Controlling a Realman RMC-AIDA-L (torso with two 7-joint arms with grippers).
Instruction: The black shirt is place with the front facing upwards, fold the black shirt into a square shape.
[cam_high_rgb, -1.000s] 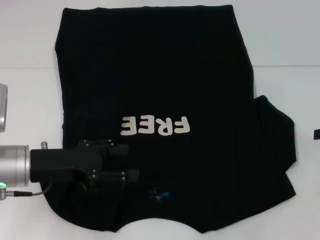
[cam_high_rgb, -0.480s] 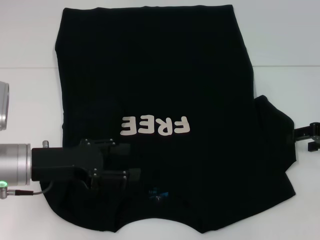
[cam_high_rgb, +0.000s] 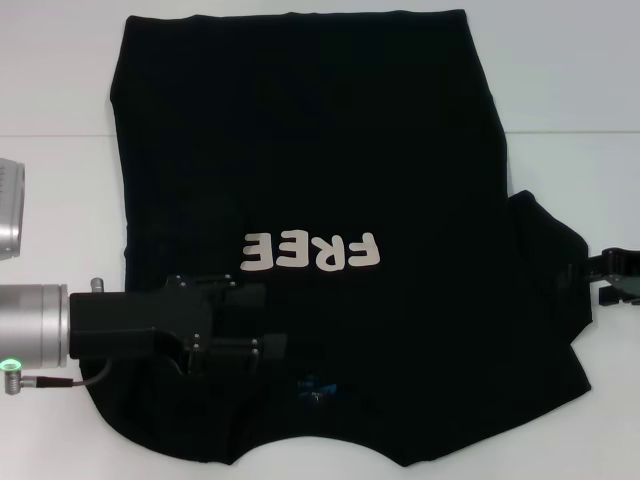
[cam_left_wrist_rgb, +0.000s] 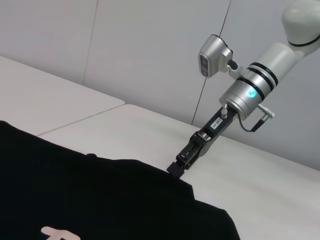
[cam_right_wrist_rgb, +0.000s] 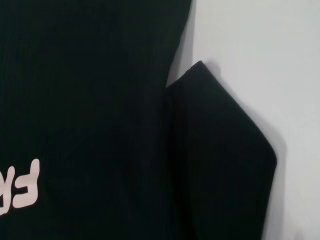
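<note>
White counter (cam_high_rgb: 560, 90) fills the head view, and pale wall panels are seen behind it in the left wrist view. Most of the frame is covered by the black shirt (cam_high_rgb: 320, 180), which is laid flat with its front up; its hem lies along the top edge of the picture and its collar toward the bottom. Cream "FREE" lettering (cam_high_rgb: 311, 252) is shown upside down just below the centre, and a small blue mark (cam_high_rgb: 312, 387) is seen beneath it, near the collar. At the right, one sleeve (cam_high_rgb: 550, 275) is spread out beside the body of the shirt; the left side of the shirt is seen as a straight edge.

Over the lower left part of the shirt, the left gripper (cam_high_rgb: 268, 320) is held on its black housing, reaching in from the frame's left edge. Its fingers are dark against dark cloth, and they are parted.

At the right edge of the frame, the right gripper (cam_high_rgb: 612, 278) is placed at the outer edge of the sleeve. In the left wrist view it (cam_left_wrist_rgb: 176, 169) is seen angled down with its tip at the sleeve's edge; the spread of its fingers cannot be made out, nor whether cloth is held.
</note>
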